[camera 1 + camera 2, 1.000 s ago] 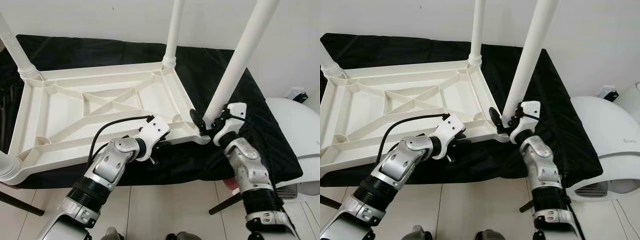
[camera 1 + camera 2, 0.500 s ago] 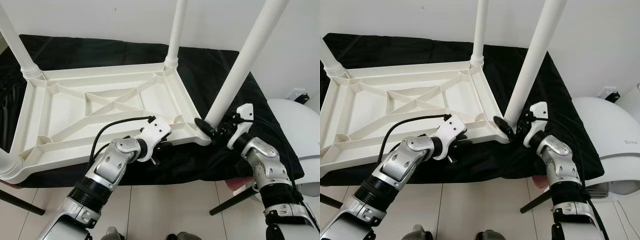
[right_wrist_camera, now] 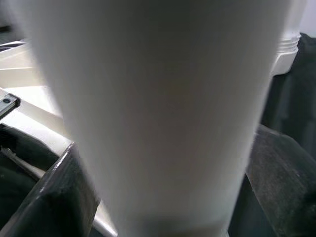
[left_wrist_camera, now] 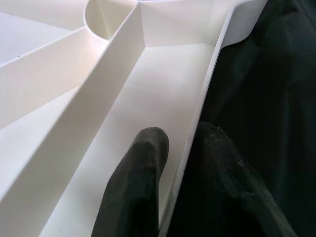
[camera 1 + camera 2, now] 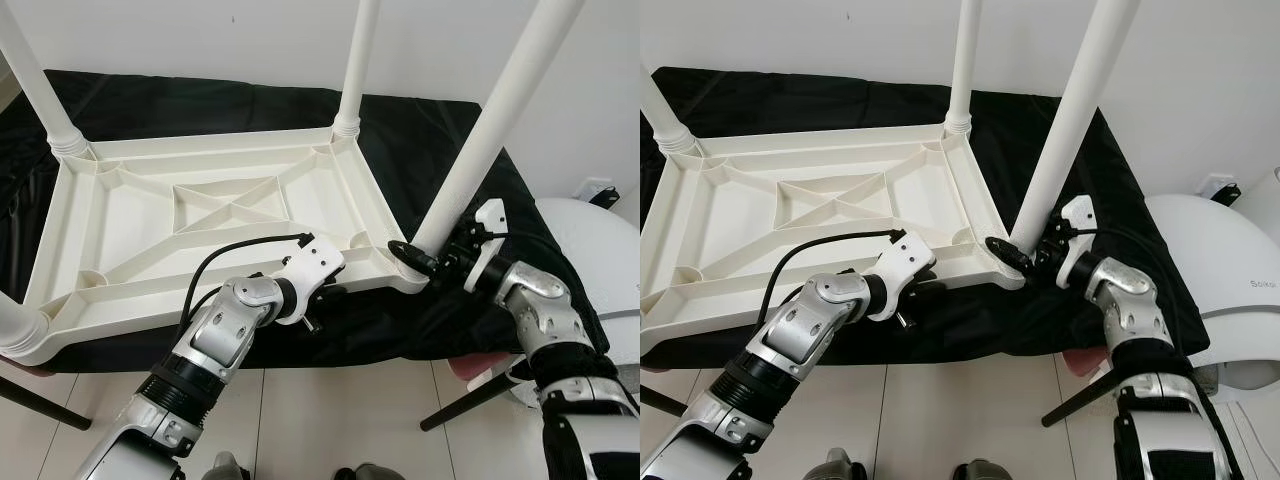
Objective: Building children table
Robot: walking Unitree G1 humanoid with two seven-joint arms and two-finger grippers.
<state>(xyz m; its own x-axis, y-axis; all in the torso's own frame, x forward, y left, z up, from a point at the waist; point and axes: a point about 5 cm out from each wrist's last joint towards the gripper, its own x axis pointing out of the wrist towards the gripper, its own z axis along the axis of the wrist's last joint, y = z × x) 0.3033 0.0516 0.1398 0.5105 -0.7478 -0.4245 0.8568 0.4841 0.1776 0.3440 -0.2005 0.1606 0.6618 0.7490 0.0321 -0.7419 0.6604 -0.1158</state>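
A white plastic children's table lies upside down on a black cloth. Legs stand up at its far left corner, its far right corner and its near left corner. My right gripper is shut on the base of the near right leg, where that leg meets the corner socket; the wrist view has a finger on each side of the leg. My left gripper is shut on the table's near rim, one finger inside it and one outside.
A white rounded appliance stands close on the right beside the cloth-covered stand. Black stand legs slant out over the tiled floor below. A white wall runs right behind the table.
My right wrist has swung out to the right around the near right leg while keeping hold of its base. The left gripper has stayed on the rim. The camera has shifted a little.
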